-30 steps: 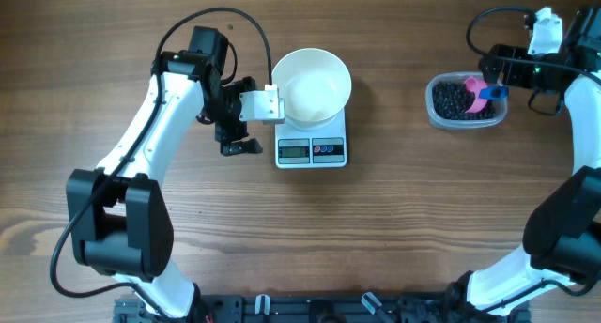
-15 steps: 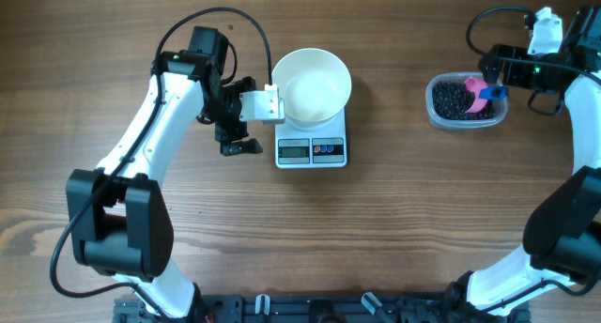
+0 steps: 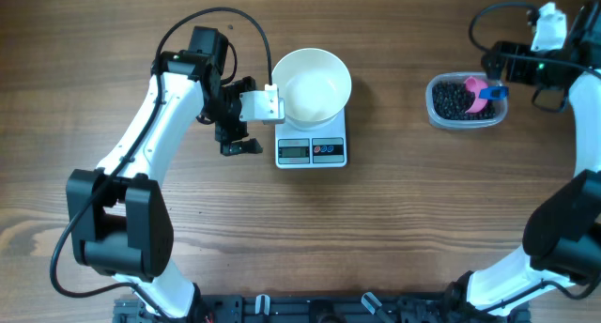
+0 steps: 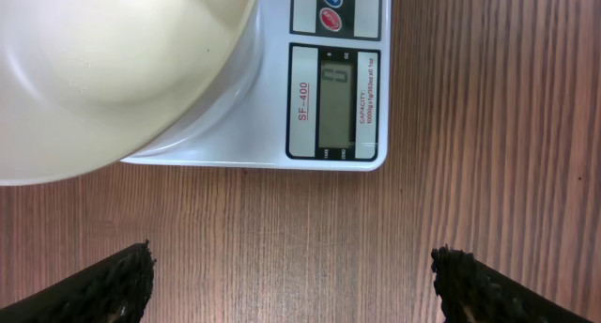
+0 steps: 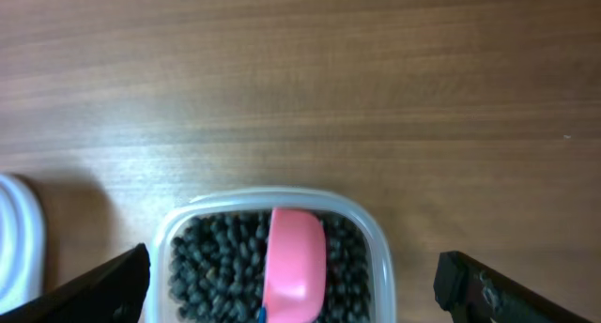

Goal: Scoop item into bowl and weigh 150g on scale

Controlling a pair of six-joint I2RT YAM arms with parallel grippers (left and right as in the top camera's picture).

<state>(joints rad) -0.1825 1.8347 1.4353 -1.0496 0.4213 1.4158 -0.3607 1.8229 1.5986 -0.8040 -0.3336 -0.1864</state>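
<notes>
- Overhead: glossy white bowl (image 3: 313, 84), empty, sits on the scale (image 3: 312, 150). Clear tub (image 3: 464, 101), well to the right, holds black beads (image 3: 451, 99) and a pink scoop (image 3: 477, 86). Open wood table (image 3: 394, 220) between.
- Left wrist: left gripper (image 4: 296, 271) jaws wide apart, empty, near the scale's display end.
- Right wrist: right gripper (image 5: 296, 271) jaws spread wide, empty, by the tub; scoop lies on the beads.

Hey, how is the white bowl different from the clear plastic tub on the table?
The bowl is round, white and opaque; the tub is rounded-rectangular and clear. The bowl is empty, while the tub holds black beads and a pink scoop. The bowl sits on the scale; the tub rests directly on the table. Both stand upright with open tops.
</notes>
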